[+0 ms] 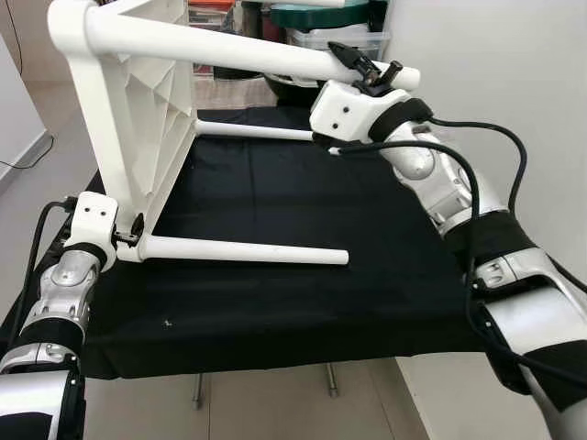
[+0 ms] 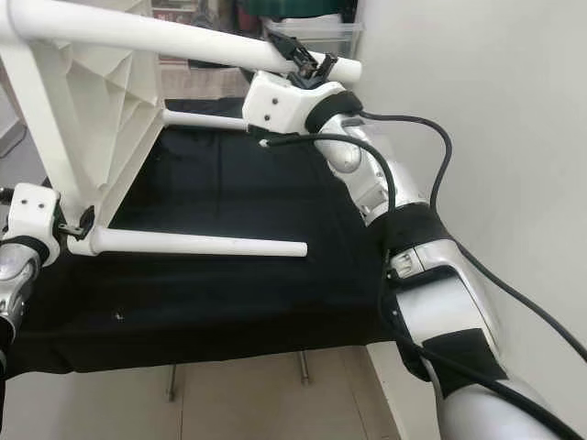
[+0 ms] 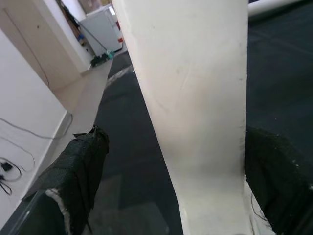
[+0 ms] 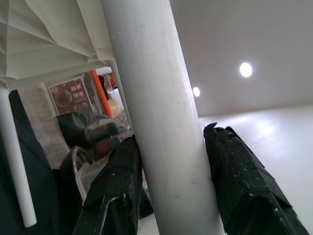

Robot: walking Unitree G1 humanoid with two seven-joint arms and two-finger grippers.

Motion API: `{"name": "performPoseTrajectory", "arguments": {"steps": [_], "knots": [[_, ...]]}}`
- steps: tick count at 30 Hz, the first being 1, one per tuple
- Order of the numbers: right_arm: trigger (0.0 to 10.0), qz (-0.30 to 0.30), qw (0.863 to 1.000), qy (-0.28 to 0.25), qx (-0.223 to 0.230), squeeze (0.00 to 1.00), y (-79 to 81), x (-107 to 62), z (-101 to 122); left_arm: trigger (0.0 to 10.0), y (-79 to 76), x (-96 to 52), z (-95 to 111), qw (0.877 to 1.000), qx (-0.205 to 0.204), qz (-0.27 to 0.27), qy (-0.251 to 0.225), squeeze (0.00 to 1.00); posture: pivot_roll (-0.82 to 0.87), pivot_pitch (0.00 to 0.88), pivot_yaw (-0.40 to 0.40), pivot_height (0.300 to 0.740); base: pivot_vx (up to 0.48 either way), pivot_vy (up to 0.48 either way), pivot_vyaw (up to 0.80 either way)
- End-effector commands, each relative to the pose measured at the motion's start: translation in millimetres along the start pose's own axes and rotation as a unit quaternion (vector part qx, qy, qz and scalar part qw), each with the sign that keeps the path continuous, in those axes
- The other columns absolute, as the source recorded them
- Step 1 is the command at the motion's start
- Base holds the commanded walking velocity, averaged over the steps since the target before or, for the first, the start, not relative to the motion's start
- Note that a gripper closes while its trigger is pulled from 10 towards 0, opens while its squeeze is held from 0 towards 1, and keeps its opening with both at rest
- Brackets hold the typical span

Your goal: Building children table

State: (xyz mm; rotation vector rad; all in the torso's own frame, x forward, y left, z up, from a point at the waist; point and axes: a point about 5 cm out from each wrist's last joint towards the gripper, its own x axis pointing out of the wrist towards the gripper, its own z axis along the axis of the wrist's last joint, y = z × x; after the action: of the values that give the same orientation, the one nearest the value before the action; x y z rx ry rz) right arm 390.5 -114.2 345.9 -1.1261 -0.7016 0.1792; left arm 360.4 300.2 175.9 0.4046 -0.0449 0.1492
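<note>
Left eye view: white plastic table (image 1: 138, 101) lies on its side on a black-clothed bench (image 1: 275, 302), top panel upright, legs sticking out level. Right gripper (image 1: 367, 66) is clamped on the upper leg (image 1: 257, 50) near its free end. Left gripper (image 1: 128, 240) sits at the base of the lower leg (image 1: 248, 249), where leg meets top. Judged light and stiff, hollow plastic; smooth round legs likely slippery, so grips near the sockets should turn less.

Right eye view: same layout; upper leg's tip pokes just past the right gripper, lower leg rests on the cloth.

Left wrist view: a white leg or edge of the table stands between the two fingers (image 3: 78, 176); pads sit just beside it, contact not certain.

Right wrist view: both fingers (image 4: 120, 181) press the upper leg from either side, firmly closed on it
</note>
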Motion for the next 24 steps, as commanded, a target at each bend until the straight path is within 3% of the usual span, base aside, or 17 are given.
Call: {"name": "performPoseTrajectory", "arguments": {"steps": [1, 3, 4, 9, 10, 11, 13, 15, 16, 17, 18, 21, 22, 24], "knots": [[0.0, -0.111, 0.984, 0.061, 0.127, 0.00, -32.5, -4.2, -23, 10.0, 35.2, -0.2, 7, 0.999, 0.031, 0.039, 0.010, 0.00, -0.07, 0.000, 0.005, 0.740, 0.000, 0.000, 0.00], [0.0, -0.111, 0.979, 0.081, 0.150, 0.00, -30.8, -5.2, -30, 10.0, 53.3, 6.4, 30, 0.997, 0.062, 0.041, -0.011, 0.00, -0.06, 0.000, 0.007, 0.740, 0.000, 0.000, 0.00], [0.0, -0.111, 0.979, 0.081, 0.150, 0.00, -30.8, -5.2, -30, 10.0, 53.3, 6.4, 30, 0.997, 0.062, 0.041, -0.011, 0.00, -0.06, 0.000, 0.007, 0.740, 0.000, 0.000, 0.00], [0.0, -0.112, 0.972, 0.109, 0.177, 0.00, -26.0, -8.2, -39, 10.0, 84.7, 14.9, 82, 0.989, 0.128, 0.047, -0.052, 0.00, -0.04, 0.000, 0.013, 0.740, 0.000, 0.000, 0.00], [0.0, -0.112, 0.972, 0.109, 0.177, 0.00, -26.0, -8.2, -39, 10.0, 84.7, 14.9, 82, 0.989, 0.128, 0.047, -0.052, 0.00, -0.04, 0.000, 0.013, 0.740, 0.000, 0.000, 0.00], [0.0, -0.114, 0.970, 0.115, 0.184, 0.00, -25.6, -8.7, -41, 10.0, 91.9, 16.9, 100, 0.986, 0.148, 0.050, -0.065, 0.00, -0.02, 0.000, 0.015, 0.740, 0.000, 0.000, 0.00], [0.0, -0.114, 0.970, 0.115, 0.184, 0.00, -25.6, -8.7, -41, 10.0, 91.9, 16.9, 100, 0.986, 0.148, 0.050, -0.065, 0.00, -0.02, 0.000, 0.015, 0.740, 0.000, 0.000, 0.00], [0.0, -0.117, 0.960, 0.140, 0.214, 0.00, -21.5, -10.8, -49, 10.0, 103.8, 20.3, 141, 0.976, 0.188, 0.055, -0.092, 0.00, 0.00, 0.000, 0.019, 0.740, 0.000, 0.000, 0.00], [0.0, -0.117, 0.960, 0.140, 0.214, 0.00, -21.5, -10.8, -49, 10.0, 103.8, 20.3, 141, 0.976, 0.188, 0.055, -0.092, 0.00, 0.00, 0.000, 0.019, 0.740, 0.000, 0.000, 0.00], [0.0, -0.117, 0.951, 0.157, 0.238, 0.00, -14.5, -13.3, -54, 10.0, 107.7, 21.2, 160, 0.972, 0.204, 0.058, -0.104, 0.00, 0.01, 0.000, 0.019, 0.740, 0.000, 0.000, 0.00], [0.0, -0.105, 0.929, 0.195, 0.297, 0.00, 8.3, -20.9, -62, 10.0, 110.2, 21.8, 186, 0.965, 0.223, 0.063, -0.120, 0.00, 0.01, 0.000, 0.021, 0.740, 0.000, 0.000, 0.00], [0.0, -0.102, 0.924, 0.202, 0.309, 0.00, 13.8, -22.9, -64, 10.0, 110.3, 21.9, 192, 0.964, 0.227, 0.064, -0.124, 0.00, 0.01, 0.000, 0.021, 0.740, 0.000, 0.000, 0.00], [0.0, -0.097, 0.912, 0.219, 0.332, 0.00, 24.8, -27.3, -67, 10.0, 109.7, 22.1, 199, 0.961, 0.237, 0.062, -0.129, 0.00, 0.02, 0.000, 0.022, 0.740, 0.000, 0.000, 0.00], [0.0, -0.095, 0.853, 0.284, 0.428, 0.00, 60.3, -44.8, -78, 10.0, 106.9, 22.4, 216, 0.950, 0.275, 0.054, -0.137, 0.00, 0.03, 0.000, 0.022, 0.740, 0.000, 0.000, 0.00]]}}
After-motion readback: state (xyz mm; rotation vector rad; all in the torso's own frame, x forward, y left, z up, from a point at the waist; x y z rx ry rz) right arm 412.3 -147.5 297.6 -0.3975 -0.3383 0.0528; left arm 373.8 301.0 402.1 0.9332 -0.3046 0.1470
